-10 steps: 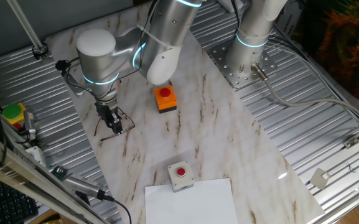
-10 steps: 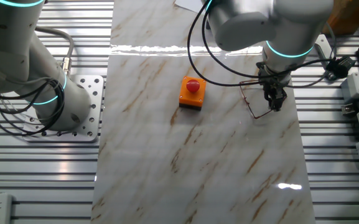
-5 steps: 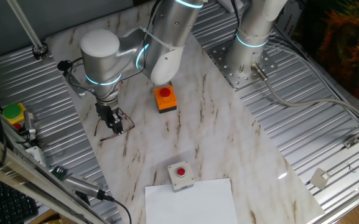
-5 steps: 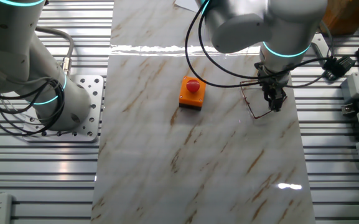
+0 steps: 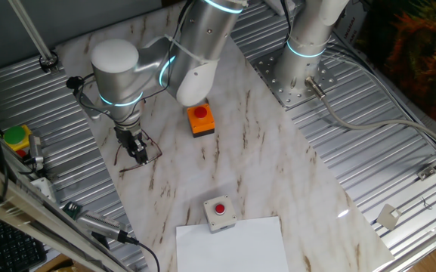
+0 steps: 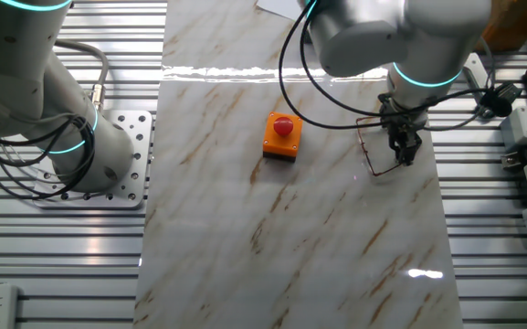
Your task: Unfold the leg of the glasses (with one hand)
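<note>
**Dragging the frame is the main risk**

Low at the table, the gripper (image 5: 138, 153) stands among the wires of the glasses (image 6: 373, 146), which lie near the marble's edge, well apart from the orange box (image 6: 281, 137). Whether its fingers are open or closed, and whether they hold a temple, I cannot tell. A slipping grip could slide the whole frame instead of swinging 1 leg open.

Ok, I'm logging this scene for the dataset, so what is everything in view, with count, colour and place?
glasses: one, dark thin wire frame, on the marble table under the tool.
orange box: one, red button on top, mid-table.
grey box: one, red button, near the white sheet.
white sheet: one, at the table's edge.
second arm base: one, silver, on the metal plate.
arm: one, silver; its tool is down at the glasses, finger state unclear.
</note>
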